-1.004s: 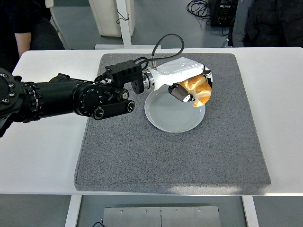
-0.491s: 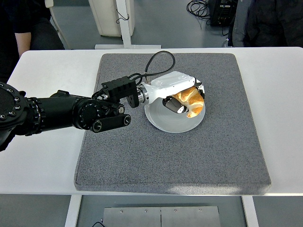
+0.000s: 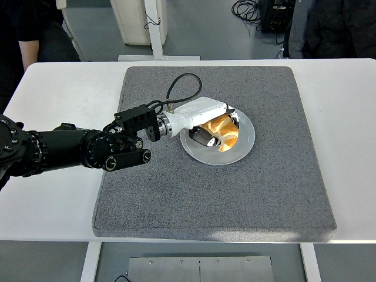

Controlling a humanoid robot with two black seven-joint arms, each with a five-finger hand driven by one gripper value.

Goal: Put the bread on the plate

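A golden-brown piece of bread [image 3: 223, 130] is low over the middle of the round grey plate [image 3: 247, 141], which lies on the dark grey mat [image 3: 211, 194]. My left hand [image 3: 214, 129], white with black fingertips, is curled around the bread from the left and above, covering its upper left part. Whether the bread touches the plate I cannot tell. The black left arm [image 3: 76, 150] reaches in from the left edge. The right arm does not show.
The grey mat covers the centre of the white table [image 3: 346, 129]. A black cable [image 3: 179, 88] loops up from my left wrist. People in dark clothing stand beyond the table's far edge at the top left [image 3: 29, 29] and top right [image 3: 335, 26].
My left hand has drawn back to the left and lowered, carrying the bread from the plate's right rim to over its middle.
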